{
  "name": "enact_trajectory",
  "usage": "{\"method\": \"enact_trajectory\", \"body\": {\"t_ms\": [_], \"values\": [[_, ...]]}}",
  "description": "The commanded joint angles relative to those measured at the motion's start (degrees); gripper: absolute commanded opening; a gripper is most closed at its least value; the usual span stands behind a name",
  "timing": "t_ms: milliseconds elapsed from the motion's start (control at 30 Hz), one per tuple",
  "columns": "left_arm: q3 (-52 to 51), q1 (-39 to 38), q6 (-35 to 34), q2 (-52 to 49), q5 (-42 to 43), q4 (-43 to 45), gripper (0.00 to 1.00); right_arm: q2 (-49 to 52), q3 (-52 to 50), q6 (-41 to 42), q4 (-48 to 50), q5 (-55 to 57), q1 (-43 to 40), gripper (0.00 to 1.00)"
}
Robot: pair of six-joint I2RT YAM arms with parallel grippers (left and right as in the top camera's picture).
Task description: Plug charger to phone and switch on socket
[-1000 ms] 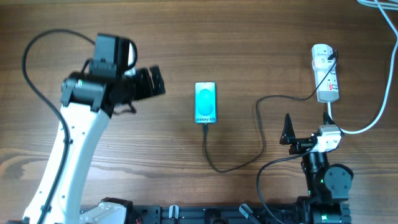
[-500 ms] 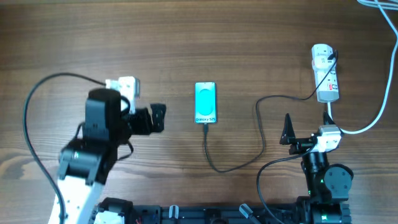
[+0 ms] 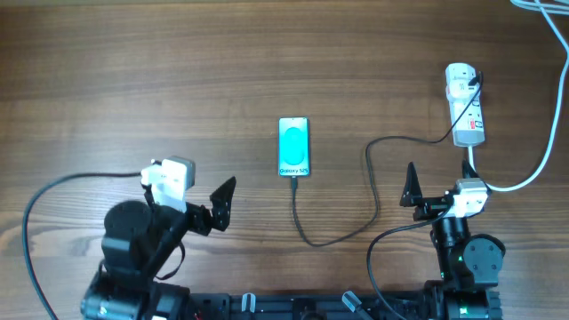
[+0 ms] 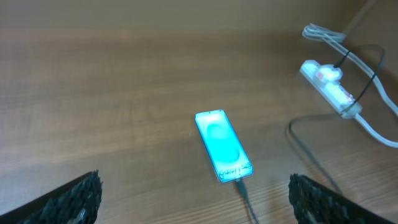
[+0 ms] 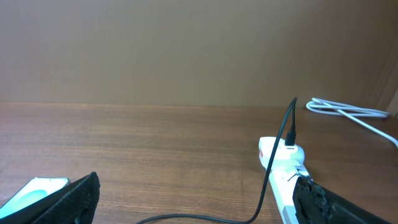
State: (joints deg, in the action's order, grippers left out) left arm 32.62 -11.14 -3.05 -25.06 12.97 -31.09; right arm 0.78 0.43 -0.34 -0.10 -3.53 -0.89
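Note:
The phone (image 3: 294, 147) lies flat mid-table with its cyan screen lit; it also shows in the left wrist view (image 4: 224, 145) and at the right wrist view's lower left (image 5: 30, 189). The charger cable (image 3: 307, 233) meets the phone's near short edge with its plug tip (image 4: 239, 183), loops right and runs up to the white adapter on the socket (image 3: 465, 111). The socket also shows in both wrist views (image 4: 329, 86) (image 5: 283, 168). My left gripper (image 3: 216, 206) is open and empty, near-left of the phone. My right gripper (image 3: 418, 200) is open and empty, near the socket's near end.
A thick white cord (image 3: 533, 178) runs from the socket's near end to the right and up along the table's right edge; it lies coiled beyond the socket in the right wrist view (image 5: 348, 111). Both arm bases stand at the near edge.
My left arm has pulled back from beside the phone toward the near-left edge, with its gripper open. The right arm, phone, cable and socket have not moved.

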Motion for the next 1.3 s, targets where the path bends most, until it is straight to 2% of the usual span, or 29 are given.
{"method": "enact_trajectory", "body": {"t_ms": [0,200,367,767,1100,1267], "values": [[-7.3,0.1,-0.4,7.1,0.5,6.0,1.0,-0.6,-0.1,-1.0,0.1,0.3,0.3,1.0],[-15.8,0.5,-0.7,13.9,0.5,16.0,1.0,-0.6,-0.1,-1.0,0.1,0.3,0.3,1.0],[-19.6,3.3,-3.5,15.6,0.3,20.0,1.0,-0.6,-0.1,-1.0,0.1,0.3,0.3,1.0],[-28.1,3.7,-8.2,24.9,-7.8,27.5,1.0,-0.6,-0.1,-1.0,0.1,0.3,0.3,1.0],[-32.2,6.1,-8.2,24.9,-7.9,33.3,1.0,-0.6,-0.1,-1.0,0.1,0.3,0.3,1.0],[-32.3,6.3,-7.7,24.9,-8.2,32.7,1.0,-0.6,-0.1,-1.0,0.1,0.3,0.3,1.0]]}}
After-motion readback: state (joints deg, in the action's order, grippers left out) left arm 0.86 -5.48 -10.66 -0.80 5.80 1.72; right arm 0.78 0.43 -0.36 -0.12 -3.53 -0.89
